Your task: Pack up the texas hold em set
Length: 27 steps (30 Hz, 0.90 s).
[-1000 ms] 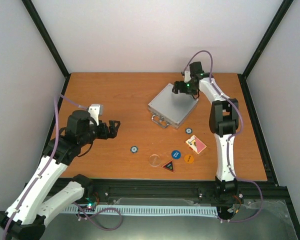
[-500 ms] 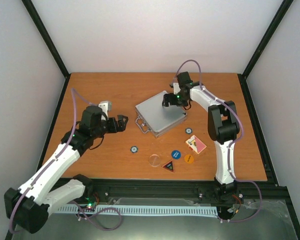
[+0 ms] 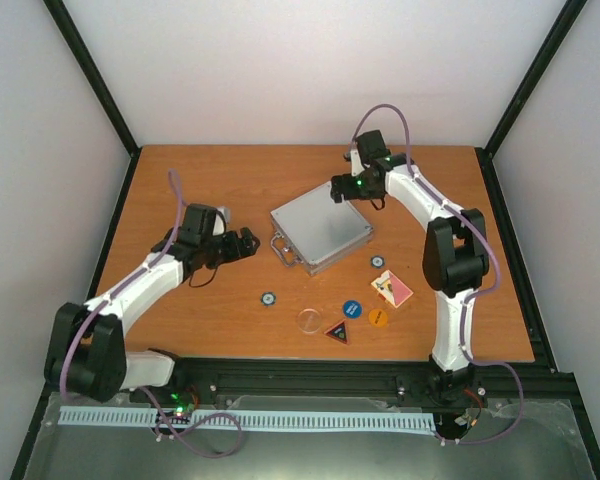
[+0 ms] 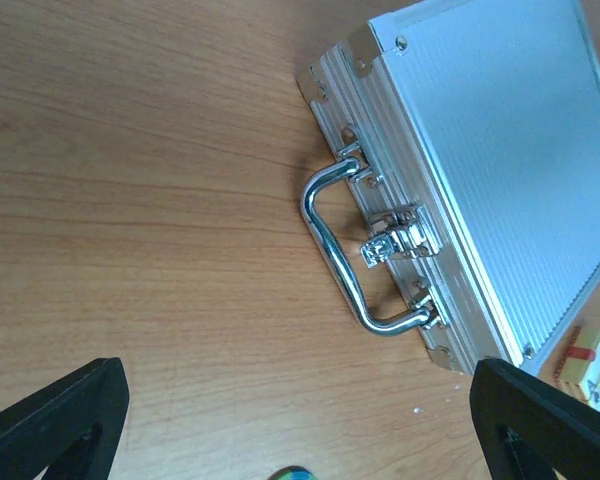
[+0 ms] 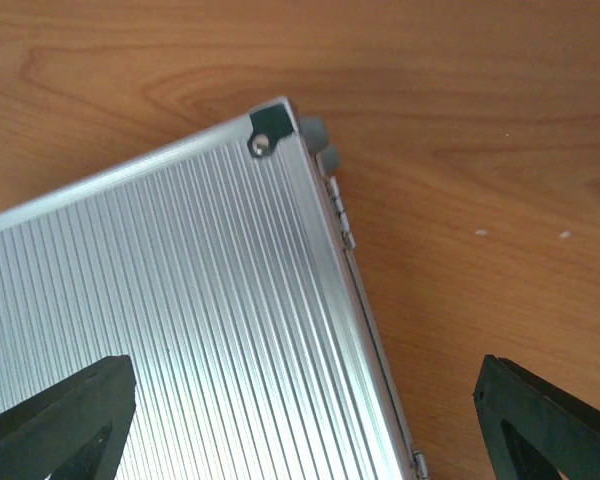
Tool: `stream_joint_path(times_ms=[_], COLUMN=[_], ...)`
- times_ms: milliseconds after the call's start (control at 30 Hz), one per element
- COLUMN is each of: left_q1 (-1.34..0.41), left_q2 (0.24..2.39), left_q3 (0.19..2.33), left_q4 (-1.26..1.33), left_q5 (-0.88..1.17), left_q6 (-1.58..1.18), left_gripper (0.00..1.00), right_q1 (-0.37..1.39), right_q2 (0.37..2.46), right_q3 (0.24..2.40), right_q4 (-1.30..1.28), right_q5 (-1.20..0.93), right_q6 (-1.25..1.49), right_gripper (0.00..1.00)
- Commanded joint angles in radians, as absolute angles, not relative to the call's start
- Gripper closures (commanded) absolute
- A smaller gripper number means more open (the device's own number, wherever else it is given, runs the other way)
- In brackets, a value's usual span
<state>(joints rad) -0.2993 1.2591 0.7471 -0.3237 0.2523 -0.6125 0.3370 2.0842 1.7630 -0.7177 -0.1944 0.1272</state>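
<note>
Pointing at the chrome handle (image 4: 332,250) of the shut silver aluminium case (image 3: 320,228), the left gripper (image 3: 244,243) has its fingers spread wide just short of it, holding nothing. The right gripper (image 3: 341,190), equally wide and empty, sits over the case's far corner. On the near side of the case lie poker chips (image 3: 268,298), a round blue button (image 3: 352,309), a triangular button (image 3: 338,331) and the red-backed card deck (image 3: 392,289).

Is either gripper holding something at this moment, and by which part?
Nothing is held. The left gripper is open near the handle of the case, the right gripper open above its far corner.
</note>
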Motion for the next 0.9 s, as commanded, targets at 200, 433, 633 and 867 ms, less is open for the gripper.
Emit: stream_joint_path(times_ms=[200,433,633,867], left_q1=[-0.314,-0.343,-0.348,-0.376], left_q2=[1.488,1.592,1.664,1.755], left_q3=[0.926,0.966,0.966,1.007], left_q4=[-0.453,-0.441,-0.341,-0.258], left_q5=[0.247,0.257,0.289,0.257], left_q6=[-0.489,-0.479,-0.529,-0.577], left_gripper=[0.10,0.21,0.21,0.18], right_q1=[0.484,0.574,0.614,0.664], right_q2=[2.022,1.933,1.876,1.839], right_q3=[1.850,1.646,1.528,1.480], right_q4=[-0.827,-0.738,-0.693,-0.674], right_q5=[0.131,0.238,0.261,0.324], right_q6=[0.043,0.058,0.066,0.064], right_gripper=[0.05,0.05,0.05,0.05])
